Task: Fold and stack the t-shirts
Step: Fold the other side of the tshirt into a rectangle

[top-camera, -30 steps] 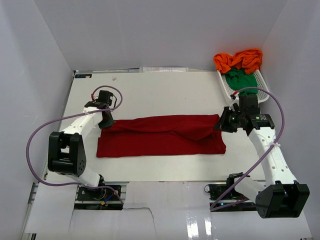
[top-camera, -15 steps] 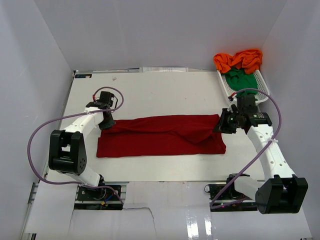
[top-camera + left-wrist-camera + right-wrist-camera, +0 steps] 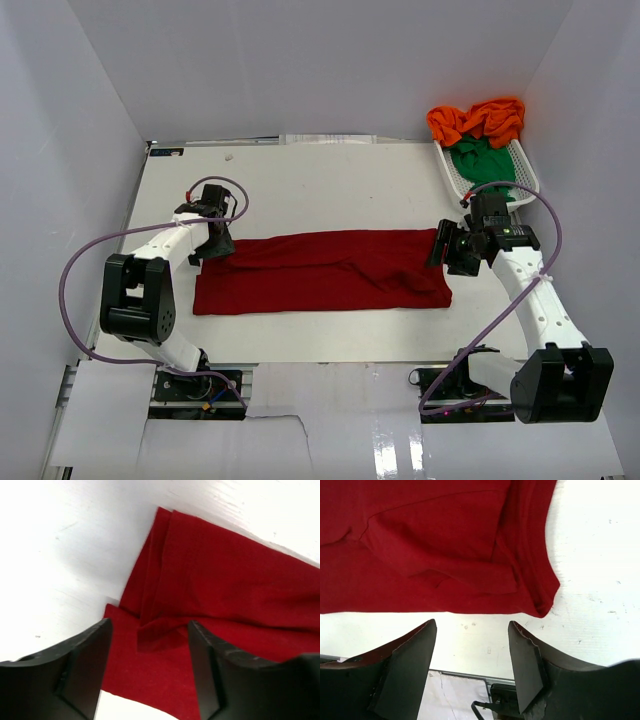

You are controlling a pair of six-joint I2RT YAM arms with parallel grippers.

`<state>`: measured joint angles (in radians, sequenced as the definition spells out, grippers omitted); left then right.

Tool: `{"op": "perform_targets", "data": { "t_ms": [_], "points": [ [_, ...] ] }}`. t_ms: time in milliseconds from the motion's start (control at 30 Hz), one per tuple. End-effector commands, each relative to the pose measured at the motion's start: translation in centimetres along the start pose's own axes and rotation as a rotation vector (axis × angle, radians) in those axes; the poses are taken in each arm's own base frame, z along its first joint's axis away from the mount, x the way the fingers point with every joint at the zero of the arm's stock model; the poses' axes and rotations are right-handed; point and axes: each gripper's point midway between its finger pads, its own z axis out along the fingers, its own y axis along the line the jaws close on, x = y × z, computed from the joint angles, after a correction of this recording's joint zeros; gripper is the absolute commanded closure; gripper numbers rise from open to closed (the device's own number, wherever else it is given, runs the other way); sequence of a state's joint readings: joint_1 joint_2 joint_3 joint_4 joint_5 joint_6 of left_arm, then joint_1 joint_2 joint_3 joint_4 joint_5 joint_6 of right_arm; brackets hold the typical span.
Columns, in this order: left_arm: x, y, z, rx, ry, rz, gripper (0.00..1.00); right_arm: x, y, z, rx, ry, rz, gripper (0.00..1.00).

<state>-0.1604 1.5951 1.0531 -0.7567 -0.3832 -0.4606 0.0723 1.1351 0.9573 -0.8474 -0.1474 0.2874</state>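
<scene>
On worktop [image 3: 320, 190]: dark red t-shirt [image 3: 320, 272] lies flat, folded lengthwise into a long band. Left claw [image 3: 214, 243] and right claw [image 3: 445, 250] hover at opposite ends, jaws apart, empty, likely spaced to keep the fold even. Far right, basket [image 3: 455, 178] holds orange t-shirt [image 3: 478, 120] and green t-shirt [image 3: 480, 158], unfolded.

Dark red t-shirt [image 3: 322, 272] is down flat on the table [image 3: 330, 190], folded lengthwise into one long band that spans from tool to tool. Its far-left corner, layers overlapping and a touch rumpled, sits right under the left tool [image 3: 215, 247]. Its right end lies just beside the right tool [image 3: 444, 250]. Orange t-shirt [image 3: 478, 120] and green t-shirt [image 3: 482, 158] are bunched together, well beyond the right tool.
</scene>
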Motion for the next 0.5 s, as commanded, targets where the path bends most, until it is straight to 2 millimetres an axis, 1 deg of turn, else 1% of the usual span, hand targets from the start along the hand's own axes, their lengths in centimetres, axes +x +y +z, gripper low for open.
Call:
{"op": "perform_targets", "data": {
  "t_ms": [0,33,100,133,200,267,300,333,400,433,467],
  "points": [
    [-0.7,1.4,-0.6,-0.068,-0.045,-0.023,0.26,-1.2,-0.6,-0.7,0.048,-0.040,0.001,0.34],
    [-1.1,1.8,-0.8,-0.088,-0.064,-0.034,0.26,-1.4,-0.5,-0.5,0.047,-0.038,-0.003,0.34],
    [-2.0,1.8,-1.2,-0.086,-0.088,-0.051,0.25,-2.3,-0.3,-0.3,0.040,-0.059,-0.012,0.35],
    [-2.2,1.5,-1.2,-0.082,-0.091,-0.051,0.25,-2.6,-0.3,0.1,0.040,-0.049,-0.015,0.35],
    [-2.8,0.9,-0.8,-0.076,-0.080,-0.046,0.25,-3.5,0.0,0.6,0.030,-0.058,-0.018,0.36],
    [-2.9,0.2,-0.4,-0.066,-0.062,-0.051,0.25,-4.5,0.0,1.7,0.029,-0.064,-0.019,0.37],
    [-3.4,-0.2,-0.3,-0.056,-0.062,-0.061,0.25,-5.1,0.1,2.0,0.031,-0.071,-0.020,0.37],
    [-3.2,-0.5,0.4,-0.056,-0.043,-0.062,0.25,-5.3,-0.1,2.8,0.038,-0.054,-0.015,0.38],
    [-3.4,-1.3,0.6,-0.022,-0.022,-0.098,0.25,-6.5,0.3,3.4,0.026,-0.073,-0.019,0.39],
    [-3.3,-1.6,0.9,-0.012,-0.008,-0.112,0.25,-6.6,0.1,4.3,0.032,-0.048,-0.014,0.39],
    [-3.4,-1.8,1.0,0.002,-0.006,-0.129,0.25,-7.2,0.0,4.6,0.041,-0.061,-0.014,0.40]
  ]
}}
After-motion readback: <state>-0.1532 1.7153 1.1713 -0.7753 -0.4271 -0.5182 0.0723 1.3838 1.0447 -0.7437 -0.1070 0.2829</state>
